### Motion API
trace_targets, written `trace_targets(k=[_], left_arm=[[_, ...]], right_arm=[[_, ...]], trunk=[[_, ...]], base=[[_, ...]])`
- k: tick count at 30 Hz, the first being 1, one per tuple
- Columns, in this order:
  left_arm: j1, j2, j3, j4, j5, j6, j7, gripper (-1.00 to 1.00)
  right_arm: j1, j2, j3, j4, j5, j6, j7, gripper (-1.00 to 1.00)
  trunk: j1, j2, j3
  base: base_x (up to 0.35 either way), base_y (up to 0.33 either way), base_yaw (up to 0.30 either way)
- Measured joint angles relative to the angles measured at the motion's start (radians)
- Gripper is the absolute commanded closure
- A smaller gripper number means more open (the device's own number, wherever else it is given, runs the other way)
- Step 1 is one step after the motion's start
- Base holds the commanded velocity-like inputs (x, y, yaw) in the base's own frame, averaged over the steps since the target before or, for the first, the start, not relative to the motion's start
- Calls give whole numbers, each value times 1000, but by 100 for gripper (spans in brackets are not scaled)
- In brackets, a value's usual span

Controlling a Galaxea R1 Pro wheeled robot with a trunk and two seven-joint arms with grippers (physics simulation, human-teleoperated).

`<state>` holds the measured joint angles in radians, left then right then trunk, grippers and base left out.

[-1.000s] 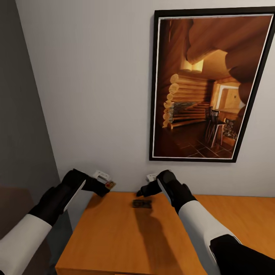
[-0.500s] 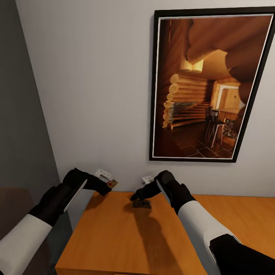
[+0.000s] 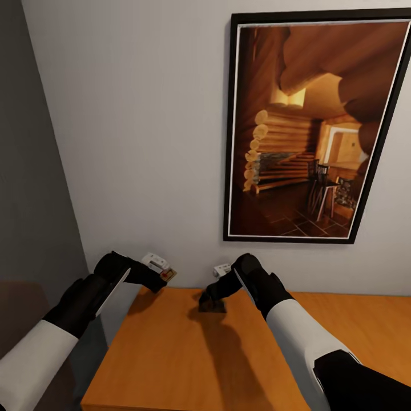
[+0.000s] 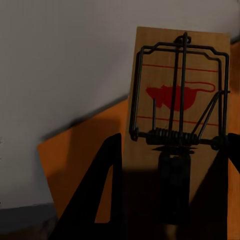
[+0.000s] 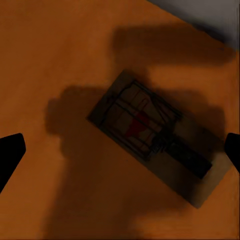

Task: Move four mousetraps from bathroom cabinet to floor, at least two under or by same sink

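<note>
Lower than a second ago, the right gripper (image 3: 206,297) now hangs directly over the mousetrap on the cabinet top (image 3: 171,354), and the left arm has hardly moved. This suggests the second pick is about to begin.

By size, the cabinet comes first: one orange-brown top, under both arms, against the pale wall. On the wall above the right arm hangs one framed picture (image 3: 311,128) of a log cabin.

The left gripper (image 3: 161,278) is closed on one mousetrap (image 4: 175,105); in the left wrist view the board stands between the fingers, with its wire spring and red mouse mark clear.

The right gripper is wide open and holds nothing. In the right wrist view its two fingertips (image 5: 10,152) stand well apart, one on each side of the second mousetrap (image 5: 150,130), which lies flat on the wood, turned diagonally to the fingers.

So two mousetraps are counted here, one held and one lying. The other two cannot be found from these views.
</note>
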<state>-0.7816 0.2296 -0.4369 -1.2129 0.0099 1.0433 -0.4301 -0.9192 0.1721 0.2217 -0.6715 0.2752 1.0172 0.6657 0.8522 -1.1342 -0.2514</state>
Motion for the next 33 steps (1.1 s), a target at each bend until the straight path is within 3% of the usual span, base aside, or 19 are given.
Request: trace_targets(k=[33], left_arm=[[0, -2, 0, 9, -7, 0, 1, 100]], right_arm=[[0, 0, 0, -4, 4, 1, 0, -100]], trunk=[[0, 0, 0]], base=[[27, 0, 0]])
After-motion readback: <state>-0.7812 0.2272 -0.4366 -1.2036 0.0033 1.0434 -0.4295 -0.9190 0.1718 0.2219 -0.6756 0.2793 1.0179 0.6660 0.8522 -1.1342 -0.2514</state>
